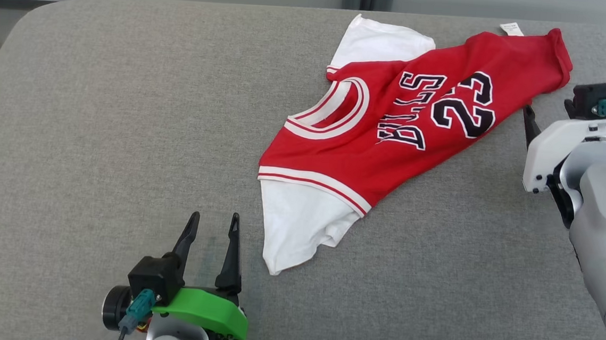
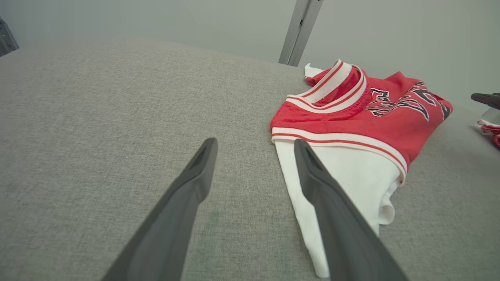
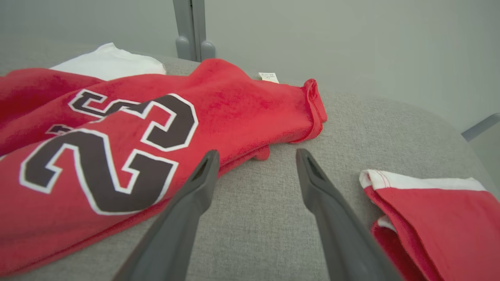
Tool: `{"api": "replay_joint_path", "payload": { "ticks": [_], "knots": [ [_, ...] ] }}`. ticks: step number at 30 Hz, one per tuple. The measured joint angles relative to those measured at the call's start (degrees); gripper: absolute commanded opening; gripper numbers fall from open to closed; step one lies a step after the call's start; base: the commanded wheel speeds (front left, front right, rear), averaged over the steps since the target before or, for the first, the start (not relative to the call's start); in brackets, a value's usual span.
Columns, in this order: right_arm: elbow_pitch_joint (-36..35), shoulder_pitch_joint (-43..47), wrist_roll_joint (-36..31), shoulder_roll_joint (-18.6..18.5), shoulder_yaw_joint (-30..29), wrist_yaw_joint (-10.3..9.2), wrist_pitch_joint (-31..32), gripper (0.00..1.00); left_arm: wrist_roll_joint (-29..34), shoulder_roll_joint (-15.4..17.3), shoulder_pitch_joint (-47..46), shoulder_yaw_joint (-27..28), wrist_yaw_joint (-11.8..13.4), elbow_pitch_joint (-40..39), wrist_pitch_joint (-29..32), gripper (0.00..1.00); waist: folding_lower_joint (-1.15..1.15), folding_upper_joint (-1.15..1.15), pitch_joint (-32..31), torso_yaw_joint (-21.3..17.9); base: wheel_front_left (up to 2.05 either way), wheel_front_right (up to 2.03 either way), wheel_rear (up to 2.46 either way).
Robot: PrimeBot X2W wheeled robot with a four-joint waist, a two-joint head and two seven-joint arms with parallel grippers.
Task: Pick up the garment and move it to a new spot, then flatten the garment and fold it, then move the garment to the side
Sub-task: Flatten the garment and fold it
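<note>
Evidently awaiting flattening, the garment [image 1: 390, 139] lies rumpled on the counter [image 1: 98, 123]; left jaws and right jaws stand spread, empty.

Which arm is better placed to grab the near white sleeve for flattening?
Left: the left gripper, jaws open, sits beside that sleeve; the right gripper is away at the red hem.

Red jersey [image 1: 390, 144] rumpled on grey table [image 1: 98, 123]; left gripper [image 1: 214, 218] beside it, fingers [image 1: 231, 255] apart, empty.
</note>
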Motion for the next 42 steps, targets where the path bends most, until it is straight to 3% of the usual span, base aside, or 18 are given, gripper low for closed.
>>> {"api": "replay_joint_path", "payload": {
  "ticks": [7,19,20,21,22,23,24,33,42],
  "knots": [
    [0.38,1.47,3.27,0.10,0.97,0.00,1.65,1.00,0.68,0.02,-1.16,-0.44,-0.44,0.08,0.01,1.00,0.00,0.00,2.30,-0.63,0.00,0.00,0.00],
    [1.19,-0.62,6.12,1.81,0.65,0.00,8.06,1.00,0.87,-0.07,-2.32,-0.67,-0.74,0.47,0.00,1.00,0.00,0.00,5.25,3.97,0.00,0.00,0.00],
    [1.23,-0.61,6.20,1.86,0.45,0.00,8.68,0.82,0.87,-0.07,-2.32,-0.65,-0.74,0.47,0.00,1.00,0.00,0.00,5.37,4.23,0.00,0.00,0.00],
    [1.23,-0.61,6.20,1.80,0.31,0.00,9.24,0.46,0.87,-0.08,-2.32,-0.64,-0.73,0.49,0.00,1.00,0.00,0.00,5.47,4.50,0.00,0.00,0.00],
    [1.23,-0.60,6.21,1.77,0.09,0.00,9.65,0.36,0.87,-0.11,-2.31,-0.58,-0.69,0.52,0.00,1.00,0.00,0.00,5.51,4.70,0.00,0.00,0.00],
    [1.23,-0.57,6.25,1.87,0.00,0.00,9.75,0.07,0.86,-0.11,-2.30,-0.49,-0.62,0.57,0.00,1.00,0.00,0.00,5.45,4.75,0.00,0.00,0.00],
    [1.24,-0.52,6.26,2.05,-0.03,0.00,9.66,0.00,0.86,-0.13,-2.27,-0.35,-0.48,0.58,0.00,1.00,0.00,0.00,5.33,4.75,0.00,0.00,0.00],
    [-1.34,2.29,7.42,2.89,1.09,0.01,2.24,0.00,0.85,-0.20,-0.46,0.23,-0.49,0.82,0.00,1.00,0.00,0.00,2.99,1.53,0.00,0.00,0.00],
    [-12.78,12.56,12.73,1.98,3.44,0.00,-2.49,0.00,0.41,-0.10,2.48,0.96,0.02,0.82,0.01,1.00,0.00,0.00,-1.40,-3.97,0.00,0.00,0.00]
  ]
}}
